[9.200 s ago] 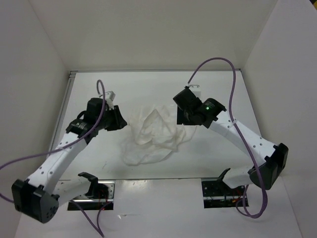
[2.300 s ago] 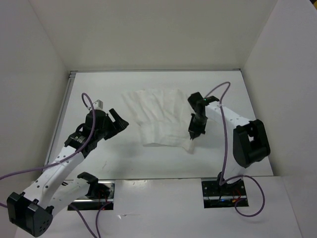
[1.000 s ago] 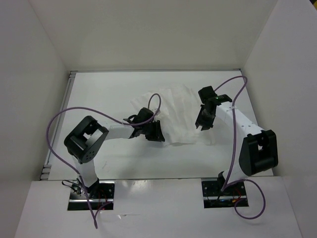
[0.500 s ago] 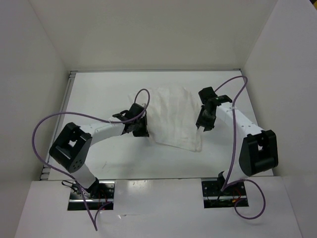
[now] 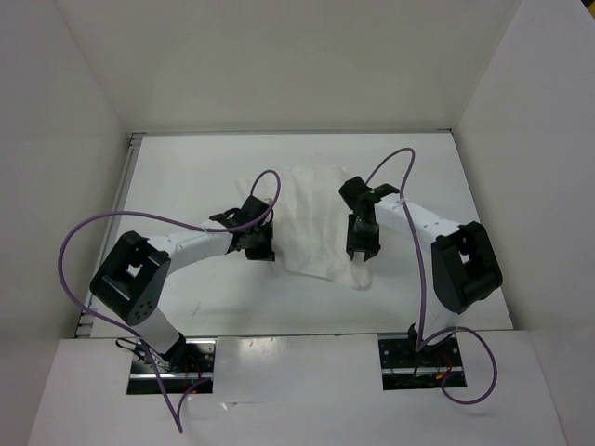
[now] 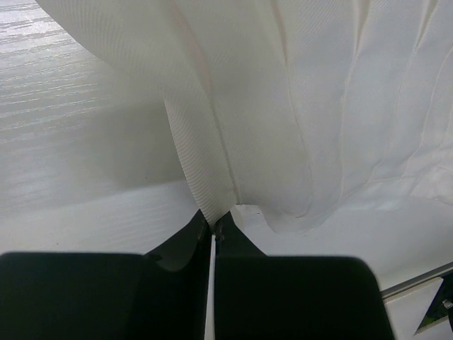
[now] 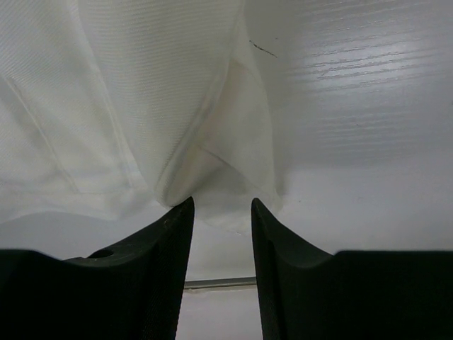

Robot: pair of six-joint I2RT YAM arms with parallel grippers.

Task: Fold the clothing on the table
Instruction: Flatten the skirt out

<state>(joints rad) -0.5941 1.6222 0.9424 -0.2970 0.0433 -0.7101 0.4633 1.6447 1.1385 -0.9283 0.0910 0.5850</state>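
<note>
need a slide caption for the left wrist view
Left gripper shut on a folded edge of the thin white fabric garment over the glossy white table.

Creased white clothing (image 5: 316,218), mid-table (image 5: 204,167), left edge pinched

Table (image 5: 195,172): flat, glossy white, rectangular, closed in by white walls (image 5: 279,65) on its left, far and right sides. On it: one garment (image 5: 311,218) of thin white fabric, creased lengthwise, spread around the table's middle, well apart from every wall, its near edge rumpled.
</note>
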